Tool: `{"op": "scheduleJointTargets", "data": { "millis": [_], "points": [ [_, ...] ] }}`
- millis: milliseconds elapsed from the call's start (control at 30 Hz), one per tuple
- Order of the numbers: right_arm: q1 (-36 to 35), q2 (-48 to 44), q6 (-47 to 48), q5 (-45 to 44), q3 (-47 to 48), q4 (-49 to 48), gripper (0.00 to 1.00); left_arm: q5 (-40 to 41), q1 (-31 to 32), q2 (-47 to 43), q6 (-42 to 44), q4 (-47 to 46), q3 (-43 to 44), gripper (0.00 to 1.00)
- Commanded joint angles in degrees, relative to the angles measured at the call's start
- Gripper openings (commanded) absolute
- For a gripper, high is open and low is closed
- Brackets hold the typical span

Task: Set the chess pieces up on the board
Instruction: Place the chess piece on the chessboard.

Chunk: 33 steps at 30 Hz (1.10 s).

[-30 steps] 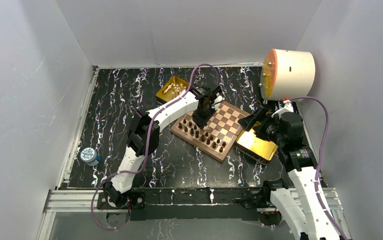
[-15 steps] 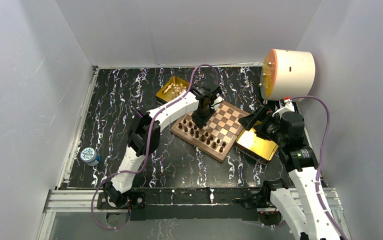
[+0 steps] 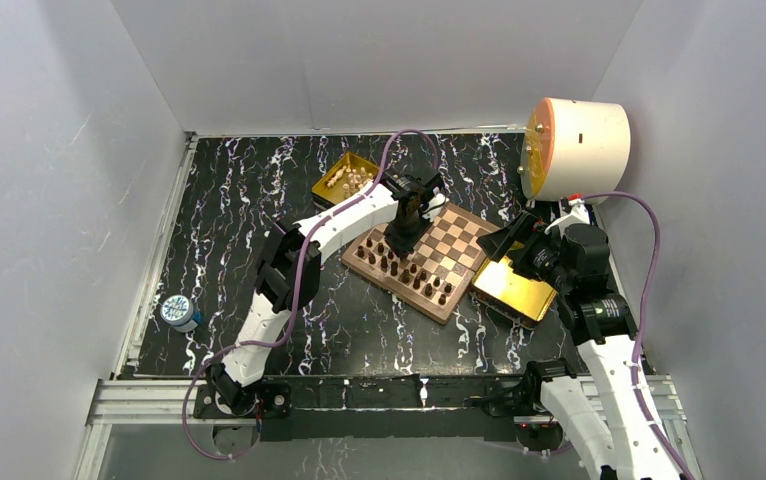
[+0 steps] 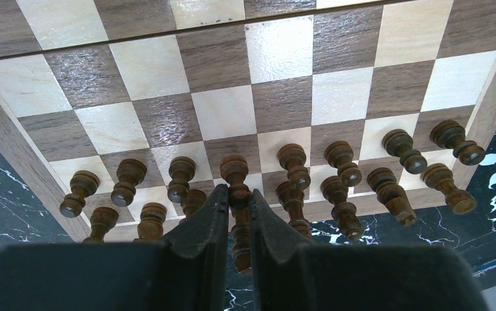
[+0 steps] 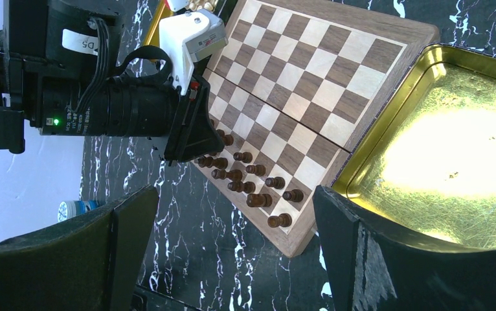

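The board [image 3: 456, 240] lies at an angle mid-table, its far squares bare [image 4: 278, 48]. Several dark brown chess pieces [image 3: 414, 275] stand in two rows along its near-left edge [image 4: 339, 162]. My left gripper [image 3: 402, 238] hangs over those rows. In the left wrist view it [image 4: 237, 202] is shut on one dark brown piece [image 4: 235, 173], whose base sticks out past the fingertips. Pale cream pieces [image 3: 349, 178] lie in a gold tray behind the board. My right gripper [image 5: 232, 194] stands wide open and holds nothing, beside the board's right corner [image 3: 507, 240].
A second gold tray [image 3: 514, 292] sits against the board's right side, under my right arm; no pieces show in it [image 5: 439, 149]. A large cream and orange cylinder [image 3: 577, 148] stands at the back right. A small blue and white jar [image 3: 179, 312] sits near the left wall.
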<state>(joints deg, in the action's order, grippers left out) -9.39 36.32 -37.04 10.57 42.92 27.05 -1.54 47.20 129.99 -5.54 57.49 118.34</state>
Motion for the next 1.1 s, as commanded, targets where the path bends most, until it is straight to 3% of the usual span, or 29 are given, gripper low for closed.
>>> {"op": "scheduleJointTargets", "data": {
  "millis": [0,800,1067],
  "points": [
    [0.0,-1.1,1.1,-0.6,1.9,-1.6,0.99,-0.7,-0.2,0.3,0.3,1.9,0.6,0.00],
    [0.0,-0.8,1.4,-0.8,2.8,-1.8,0.99,-0.3,-0.2,2.3,1.4,3.2,2.4,0.01],
    [-0.1,-0.5,1.0,-0.3,2.7,-2.4,0.99,0.5,-0.2,2.6,1.6,3.9,3.3,0.14]
  ]
}}
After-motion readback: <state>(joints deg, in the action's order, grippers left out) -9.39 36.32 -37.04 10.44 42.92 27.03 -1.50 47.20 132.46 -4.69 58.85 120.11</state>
